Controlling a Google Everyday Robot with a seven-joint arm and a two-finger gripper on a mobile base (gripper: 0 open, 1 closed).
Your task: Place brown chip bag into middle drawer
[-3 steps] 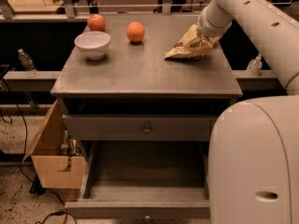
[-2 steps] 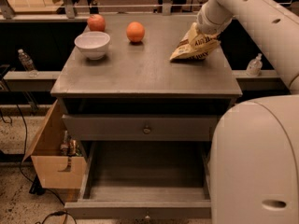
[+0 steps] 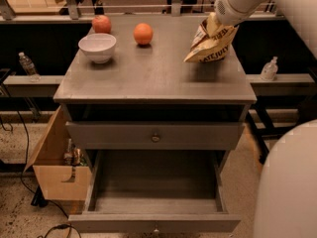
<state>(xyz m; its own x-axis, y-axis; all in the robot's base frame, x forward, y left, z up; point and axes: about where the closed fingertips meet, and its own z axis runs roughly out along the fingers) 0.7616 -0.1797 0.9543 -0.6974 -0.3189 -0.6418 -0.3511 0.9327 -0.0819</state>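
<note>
The brown chip bag (image 3: 212,46), tan-yellow with dark print, hangs tilted just above the back right corner of the grey cabinet top (image 3: 153,76). My gripper (image 3: 214,25) comes in from the upper right on a white arm and is shut on the bag's top end. The middle drawer (image 3: 153,182) is pulled out wide below, near the bottom of the view. Its flat grey floor is bare. The gripper and bag are well above and behind the drawer, to its right.
A white bowl (image 3: 97,47), an orange fruit (image 3: 142,33) and a red fruit (image 3: 101,24) sit on the cabinet top at the left. A shut drawer face with a round knob (image 3: 155,137) lies above the open drawer. A cardboard box (image 3: 52,167) stands at the left. My white body (image 3: 290,187) fills the lower right.
The gripper has lifted the chip bag off the cabinet top. The bag now hangs more upright and slightly higher than before.
</note>
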